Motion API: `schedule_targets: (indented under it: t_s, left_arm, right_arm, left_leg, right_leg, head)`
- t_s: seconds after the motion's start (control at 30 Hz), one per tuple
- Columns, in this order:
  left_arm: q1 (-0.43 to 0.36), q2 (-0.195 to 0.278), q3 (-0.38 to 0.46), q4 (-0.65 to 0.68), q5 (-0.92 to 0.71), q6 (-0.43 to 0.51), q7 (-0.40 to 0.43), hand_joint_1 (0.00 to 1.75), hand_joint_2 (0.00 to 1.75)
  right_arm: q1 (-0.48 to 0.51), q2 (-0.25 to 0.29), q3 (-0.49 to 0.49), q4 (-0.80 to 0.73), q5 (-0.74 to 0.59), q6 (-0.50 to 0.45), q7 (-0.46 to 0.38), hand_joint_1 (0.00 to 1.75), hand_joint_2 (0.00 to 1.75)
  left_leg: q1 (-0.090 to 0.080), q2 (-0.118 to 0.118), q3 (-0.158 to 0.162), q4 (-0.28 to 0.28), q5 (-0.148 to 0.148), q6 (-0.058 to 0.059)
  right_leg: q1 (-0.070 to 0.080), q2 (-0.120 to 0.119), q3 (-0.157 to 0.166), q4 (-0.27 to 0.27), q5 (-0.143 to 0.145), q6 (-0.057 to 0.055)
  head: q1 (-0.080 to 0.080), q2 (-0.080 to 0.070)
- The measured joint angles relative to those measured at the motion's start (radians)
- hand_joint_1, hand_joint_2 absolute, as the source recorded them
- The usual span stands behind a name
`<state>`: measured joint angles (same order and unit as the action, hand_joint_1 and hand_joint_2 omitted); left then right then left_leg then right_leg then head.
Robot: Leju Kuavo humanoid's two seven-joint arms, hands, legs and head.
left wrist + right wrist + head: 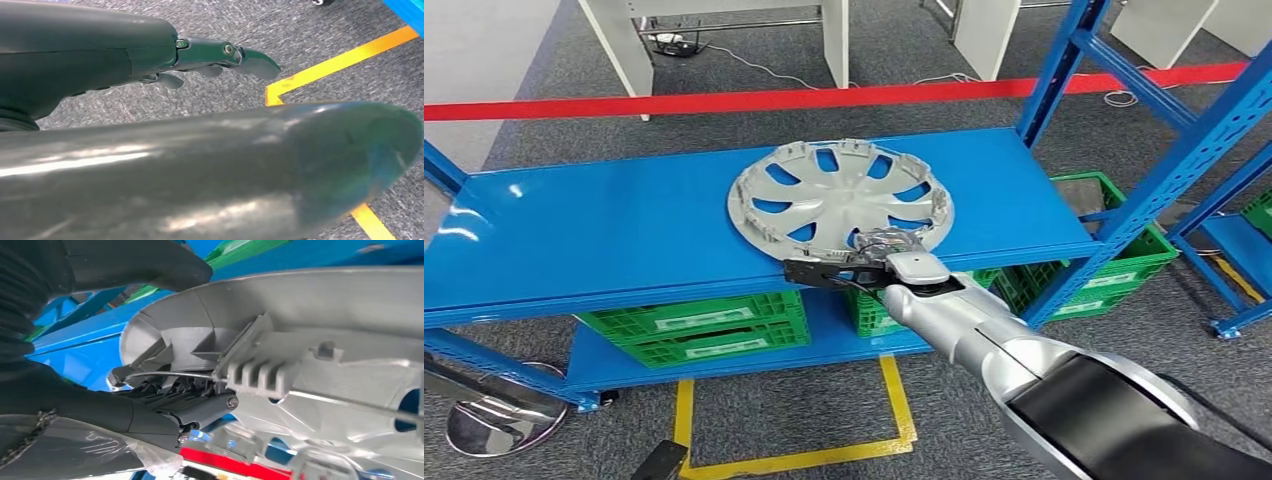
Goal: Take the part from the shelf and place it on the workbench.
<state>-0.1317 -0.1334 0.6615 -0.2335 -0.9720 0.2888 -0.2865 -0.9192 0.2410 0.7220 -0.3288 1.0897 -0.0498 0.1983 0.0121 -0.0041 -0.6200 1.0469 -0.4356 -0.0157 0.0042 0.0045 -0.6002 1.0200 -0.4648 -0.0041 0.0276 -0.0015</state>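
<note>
The part is a silver hubcap lying with its inner side up on the top board of the blue shelf, close to the front edge. My right hand reaches over that edge and grips the hubcap's near rim. In the right wrist view, dark fingers hook inside the ribbed rim of the hubcap, and the thumb lies on its other side. My left hand hangs over the grey floor with its fingers stretched out, holding nothing.
Green crates stand on the lower shelf board, and another green crate sits to the right. Blue slanted uprights frame the shelf's right end. Red tape runs behind the shelf. Yellow lines mark the floor in front.
</note>
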Motion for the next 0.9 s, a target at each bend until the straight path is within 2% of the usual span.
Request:
schedule_targets:
  t_s: [0.1, 0.17, 0.2, 0.27, 0.3, 0.33, 0.37, 0.43, 0.47, 0.5, 0.6, 0.67, 0.7, 0.77, 0.8, 0.83, 0.87, 0.9]
  left_arm:
    - [0.001, -0.001, 0.0, 0.0, 0.0, 0.002, -0.001, 0.0, 0.0]
    - [-0.001, 0.0, 0.0, 0.0, 0.0, 0.004, -0.001, 0.0, 0.0]
    - [-0.002, 0.0, 0.0, 0.0, 0.0, 0.005, -0.001, 0.0, 0.0]
    - [-0.003, -0.001, 0.0, 0.0, 0.0, 0.005, -0.001, 0.0, 0.0]
    - [-0.002, -0.001, 0.0, 0.0, 0.0, 0.005, -0.001, 0.0, 0.0]
    - [-0.002, -0.001, 0.0, 0.0, 0.0, 0.005, -0.001, 0.0, 0.0]
    - [-0.001, -0.001, 0.0, 0.0, 0.0, 0.005, -0.001, 0.0, 0.0]
    - [-0.002, -0.002, 0.0, 0.0, 0.0, 0.006, -0.001, 0.0, 0.0]
    - [-0.003, -0.002, 0.0, 0.0, 0.0, 0.006, -0.001, 0.0, 0.0]
    - [-0.003, -0.002, 0.0, 0.0, 0.0, 0.007, -0.001, 0.0, 0.0]
    - [-0.003, -0.002, 0.0, 0.0, 0.006, 0.007, -0.002, 0.0, 0.0]
    - [-0.003, -0.002, 0.0, 0.0, 0.008, 0.006, -0.005, 0.0, 0.0]
    - [-0.004, -0.002, 0.0, 0.0, 0.009, 0.006, -0.007, 0.0, 0.0]
    - [-0.002, -0.001, 0.0, 0.0, 0.011, 0.006, -0.01, 0.0, 0.0]
    - [-0.001, -0.001, 0.0, 0.0, 0.011, 0.005, -0.011, 0.0, 0.0]
    - [0.001, -0.001, 0.0, 0.0, 0.013, 0.004, -0.013, 0.0, 0.44]
    - [0.001, -0.001, 0.0, 0.0, 0.015, 0.001, -0.016, 0.0, 0.87]
    - [0.001, 0.0, 0.0, 0.0, 0.018, -0.005, -0.021, 0.0, 1.31]
  right_arm:
    - [-0.003, 0.0, 0.0, 0.0, 0.0, 0.0, 0.001, 1.75, 1.75]
    - [-0.005, 0.0, -0.001, 0.0, 0.0, 0.0, 0.001, 1.75, 1.75]
    - [-0.005, 0.0, -0.001, 0.0, 0.0, 0.0, 0.001, 1.75, 1.75]
    - [-0.003, 0.0, -0.001, 0.001, 0.0, 0.001, 0.001, 1.75, 1.75]
    - [-0.002, -0.001, -0.001, 0.001, 0.0, 0.002, 0.001, 1.75, 1.75]
    - [-0.001, -0.001, -0.001, 0.002, 0.0, 0.002, 0.001, 1.75, 1.75]
    - [-0.001, -0.001, -0.001, 0.002, 0.0, 0.002, 0.0, 1.75, 1.75]
    - [-0.003, -0.001, -0.001, 0.002, -0.001, 0.0, -0.001, 1.75, 1.75]
    - [-0.005, -0.001, -0.001, 0.002, -0.002, -0.001, -0.002, 1.75, 1.75]
    - [-0.006, -0.001, -0.002, 0.001, -0.004, -0.004, -0.005, 1.75, 1.75]
    - [-0.008, -0.001, -0.006, 0.0, -0.011, -0.024, -0.013, 1.75, 1.75]
    - [-0.011, -0.001, -0.011, -0.002, -0.015, -0.038, -0.018, 1.75, 1.75]
    - [-0.013, -0.001, -0.015, -0.003, -0.017, -0.044, -0.019, 1.75, 1.75]
    - [-0.015, -0.001, -0.019, -0.003, -0.02, -0.052, -0.022, 1.75, 1.75]
    - [-0.014, -0.001, -0.021, -0.002, -0.02, -0.056, -0.023, 1.75, 1.75]
    - [-0.012, -0.001, -0.022, -0.002, -0.02, -0.062, -0.024, 1.75, 1.75]
    - [-0.011, -0.001, -0.024, -0.002, -0.019, -0.069, -0.025, 1.75, 1.75]
    - [-0.01, -0.001, -0.025, -0.003, -0.019, -0.076, -0.027, 1.75, 1.75]
  left_leg:
    - [-0.001, 0.0, 0.003, -0.016, -0.004, 0.015]
    - [0.002, 0.001, 0.005, -0.019, -0.002, 0.027]
    - [0.003, 0.002, 0.005, -0.02, -0.001, 0.032]
    - [0.003, 0.003, 0.005, -0.02, -0.002, 0.037]
    - [0.003, 0.003, 0.005, -0.02, -0.002, 0.037]
    - [0.003, 0.003, 0.005, -0.02, -0.002, 0.037]
    - [0.003, 0.002, 0.006, -0.02, -0.002, 0.037]
    - [0.003, 0.001, 0.009, -0.02, -0.004, 0.035]
    - [0.001, 0.001, 0.009, -0.019, -0.005, 0.032]
    - [0.0, 0.0, 0.007, -0.018, -0.004, 0.027]
    - [0.0, 0.0, 0.004, -0.02, -0.001, 0.01]
    - [0.001, 0.001, -0.004, 0.003, -0.019, -0.001]
    - [0.002, 0.001, -0.02, 0.041, -0.043, -0.006]
    - [0.004, 0.001, -0.075, 0.167, -0.104, -0.014]
    - [0.005, 0.001, -0.1, 0.223, -0.124, -0.017]
    - [0.005, 0.001, -0.112, 0.252, -0.126, -0.019]
    - [0.006, 0.001, -0.107, 0.242, -0.109, -0.02]
    - [0.007, 0.001, -0.086, 0.199, -0.077, -0.02]
  right_leg:
    - [0.001, -0.001, -0.007, 0.0, -0.001, 0.013]
    - [0.0, -0.001, -0.027, 0.038, -0.027, 0.024]
    - [-0.001, -0.001, -0.052, 0.088, -0.054, 0.028]
    - [-0.004, -0.002, -0.117, 0.226, -0.113, 0.034]
    - [-0.005, -0.002, -0.143, 0.277, -0.127, 0.036]
    - [-0.005, -0.002, -0.152, 0.291, -0.121, 0.036]
    - [-0.006, -0.002, -0.142, 0.264, -0.097, 0.035]
    - [-0.006, -0.002, -0.076, 0.127, -0.028, 0.029]
    - [-0.005, -0.002, -0.042, 0.061, -0.007, 0.026]
    - [-0.004, -0.002, -0.019, 0.019, 0.003, 0.022]
    - [-0.001, 0.001, -0.006, -0.003, 0.006, 0.009]
    - [-0.005, -0.001, -0.002, -0.01, 0.011, -0.002]
    - [-0.008, -0.002, 0.0, -0.013, 0.012, -0.006]
    - [-0.008, -0.004, 0.001, -0.014, 0.012, -0.009]
    - [-0.007, -0.005, 0.001, -0.014, 0.012, -0.01]
    - [-0.007, -0.005, 0.001, -0.013, 0.012, -0.01]
    - [-0.007, -0.005, 0.001, -0.012, 0.011, -0.009]
    - [-0.008, -0.004, 0.002, -0.011, 0.011, -0.008]
  head:
    - [0.001, 0.0]
    - [0.003, 0.0]
    - [0.004, 0.0]
    - [0.006, 0.0]
    - [0.006, 0.0]
    - [0.006, 0.0]
    - [0.006, 0.0]
    - [0.006, 0.0]
    - [0.006, 0.0]
    - [0.005, 0.0]
    - [0.005, 0.0]
    - [0.002, 0.0]
    - [0.0, 0.0]
    - [-0.003, 0.0]
    - [-0.002, 0.0]
    - [-0.002, 0.0]
    - [-0.003, 0.0]
    - [-0.003, 0.0]
